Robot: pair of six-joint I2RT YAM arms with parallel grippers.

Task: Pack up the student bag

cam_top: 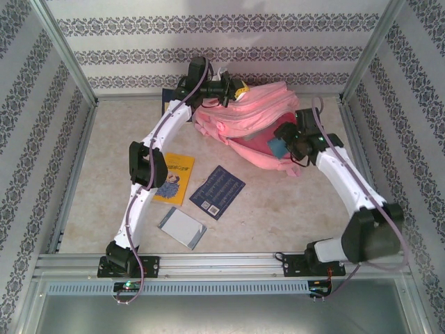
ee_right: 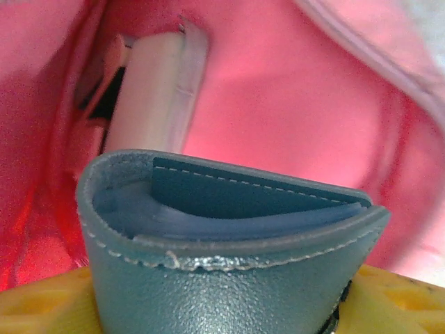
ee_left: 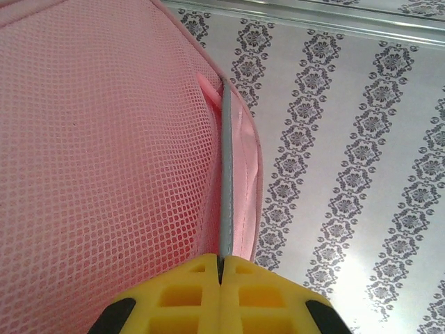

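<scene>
The student bag [cam_top: 250,115], large and pink, lies at the back of the table with its mouth facing right. My left gripper [cam_top: 236,90] is at its top edge. In the left wrist view the yellow jaws [ee_left: 221,268] are shut on the bag's grey piped rim [ee_left: 227,174], beside pink mesh [ee_left: 104,160]. My right gripper [cam_top: 281,142] is at the bag's mouth, opening around a teal leather wallet [ee_right: 222,264] whose open edge points into the bag's pink inside [ee_right: 292,104]. A white flat item [ee_right: 153,97] stands inside the bag.
On the table in front of the bag lie a yellow book [cam_top: 174,179], a dark blue book [cam_top: 217,191] and a grey-white notebook [cam_top: 182,227]. A dark item [cam_top: 167,94] sits at the back wall left of the bag. Metal rails edge the table.
</scene>
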